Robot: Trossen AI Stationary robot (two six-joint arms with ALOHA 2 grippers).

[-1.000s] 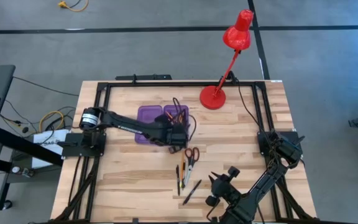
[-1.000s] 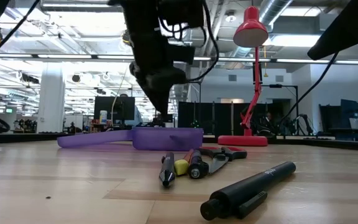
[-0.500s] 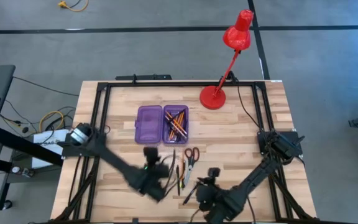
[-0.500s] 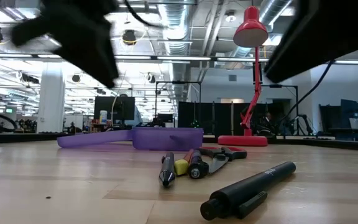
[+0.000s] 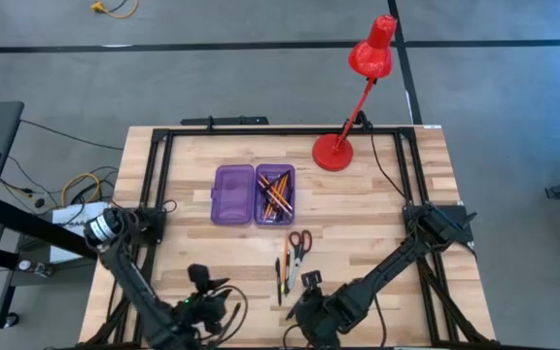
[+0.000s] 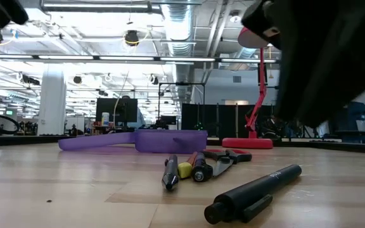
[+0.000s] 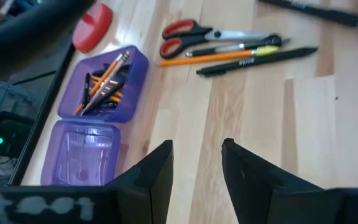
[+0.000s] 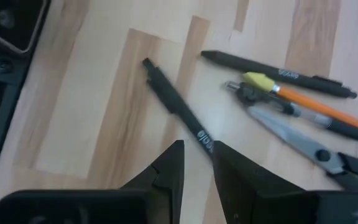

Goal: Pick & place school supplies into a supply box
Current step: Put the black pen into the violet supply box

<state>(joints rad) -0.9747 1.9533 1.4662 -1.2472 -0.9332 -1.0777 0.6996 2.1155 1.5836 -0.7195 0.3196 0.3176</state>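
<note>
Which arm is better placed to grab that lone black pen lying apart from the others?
Probably the right. Its right gripper hangs open directly over the slim black pen, while the left gripper sits over bare wood.

Even bright overhead light; wrist views blurred, soft shadows.

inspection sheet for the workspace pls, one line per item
Surface: light wood table inside a black frame.
Job's things: open purple case, pencils and pens in its right half; red-handled scissors, an orange pencil and pens lying loose in front of it; one black pen lies apart, nearer the front edge.
Clutter: red desk lamp at the back.
Hands: left hand open, empty, at the front left; right hand open, empty, over the lone black pen.
Cables: yellow cable on the floor at left.
Surroundings: grey floor; a hall with ceiling lights behind.
</note>
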